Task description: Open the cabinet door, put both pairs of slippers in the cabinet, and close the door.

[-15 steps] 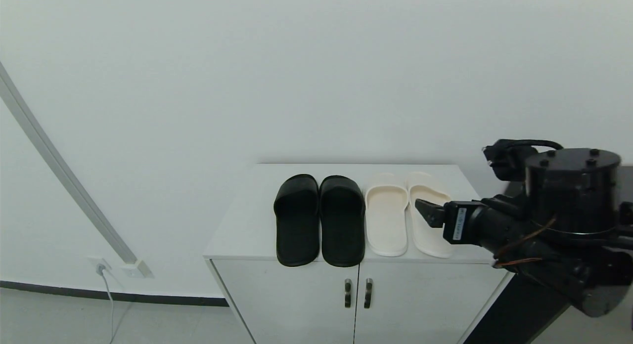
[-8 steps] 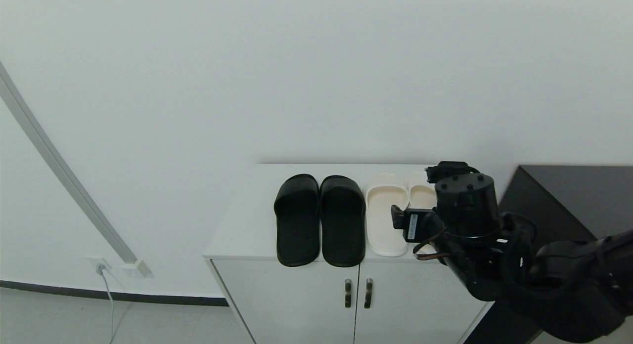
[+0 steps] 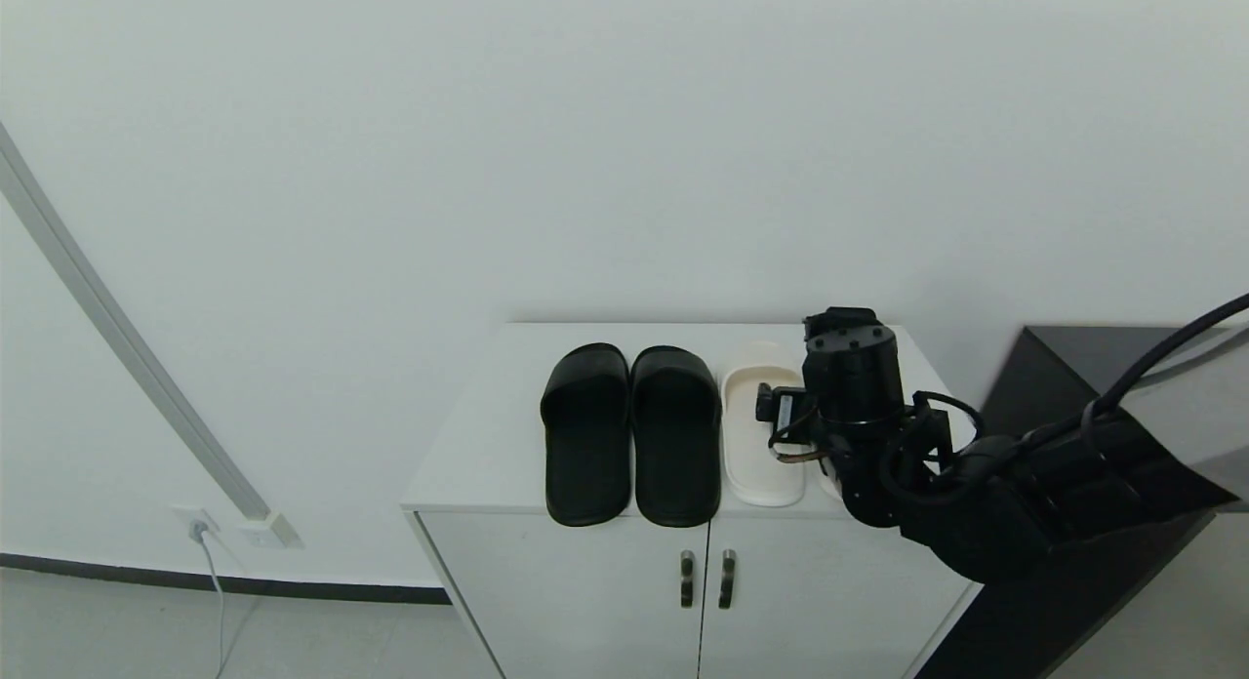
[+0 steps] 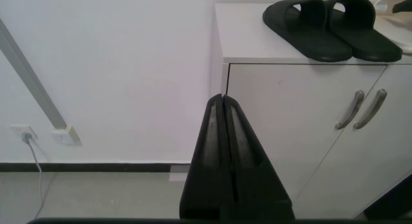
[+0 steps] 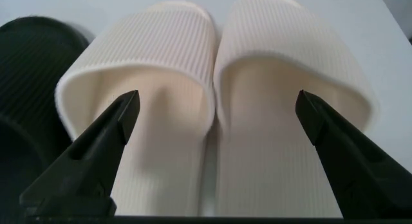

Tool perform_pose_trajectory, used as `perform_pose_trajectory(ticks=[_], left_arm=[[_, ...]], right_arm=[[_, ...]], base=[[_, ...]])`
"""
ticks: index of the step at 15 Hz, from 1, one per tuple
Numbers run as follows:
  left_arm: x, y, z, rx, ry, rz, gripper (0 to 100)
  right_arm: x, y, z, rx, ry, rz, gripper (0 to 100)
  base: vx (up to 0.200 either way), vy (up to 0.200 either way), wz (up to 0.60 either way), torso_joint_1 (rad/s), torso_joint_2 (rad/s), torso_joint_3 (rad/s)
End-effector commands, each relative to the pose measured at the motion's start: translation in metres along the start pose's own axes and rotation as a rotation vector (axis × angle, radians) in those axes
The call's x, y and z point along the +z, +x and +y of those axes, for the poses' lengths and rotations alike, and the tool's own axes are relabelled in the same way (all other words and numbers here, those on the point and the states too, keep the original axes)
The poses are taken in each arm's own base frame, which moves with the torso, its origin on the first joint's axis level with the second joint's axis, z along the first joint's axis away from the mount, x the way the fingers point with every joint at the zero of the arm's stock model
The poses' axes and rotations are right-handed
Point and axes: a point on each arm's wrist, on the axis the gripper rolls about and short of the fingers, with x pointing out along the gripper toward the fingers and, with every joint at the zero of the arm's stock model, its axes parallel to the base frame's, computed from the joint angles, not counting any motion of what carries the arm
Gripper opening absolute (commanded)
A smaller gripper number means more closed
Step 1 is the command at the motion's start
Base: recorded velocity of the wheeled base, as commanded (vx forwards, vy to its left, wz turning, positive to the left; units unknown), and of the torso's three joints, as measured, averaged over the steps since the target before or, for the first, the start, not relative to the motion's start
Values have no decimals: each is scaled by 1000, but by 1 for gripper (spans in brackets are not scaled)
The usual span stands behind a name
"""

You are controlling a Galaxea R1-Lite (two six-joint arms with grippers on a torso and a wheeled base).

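left slippers [image 3: 673, 445] beside right slippers [image 3: 761, 450], atop cabinet [image 3: 478, 455]

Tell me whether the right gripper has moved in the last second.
Yes. The right gripper has swung leftward from near the right edge of the cabinet to hang open over the cream slippers.

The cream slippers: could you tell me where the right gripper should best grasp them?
Probably the two touching inner strap edges, pinched together, coming from the heel side: the cream slippers lie side by side, straps arched, openings facing the right gripper.
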Motion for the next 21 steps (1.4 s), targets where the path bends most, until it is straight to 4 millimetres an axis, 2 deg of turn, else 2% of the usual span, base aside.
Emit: perform_pose_trajectory(ticks=[1, 4, 9, 10, 16, 18, 21], left_arm=[[0, 0, 0, 1, -1, 1, 0], [0, 0, 0, 1, -1, 2, 0], [0, 0, 0, 1, -1, 2, 0], [-1, 0, 0, 1, -1, 4, 0], [0, 0, 0, 1, -1, 2, 0], [0, 0, 0, 1, -1, 2, 0], [0, 0, 0, 1, -1, 2, 0]], right_arm=[[-2, 17, 1, -22, 2, -3, 100], [0, 32, 2, -40, 3, -19, 100], [-2, 39, 6, -39, -11, -36, 100], [-1, 39, 6, -38, -10, -46, 0], [-2, 38, 6, -51, -17, -51, 0], [4, 25, 3, -37, -24, -59, 0], [23, -9, -11, 2, -73, -143, 0]], base=[[0, 0, 0, 0, 0, 0], [0, 0, 0, 0, 0, 0], [0, 0, 0, 0, 0, 0], [0, 0, 0, 0, 0, 0], [0, 0, 0, 0, 0, 0], [0, 0, 0, 0, 0, 0], [0, 0, 0, 0, 0, 0]])
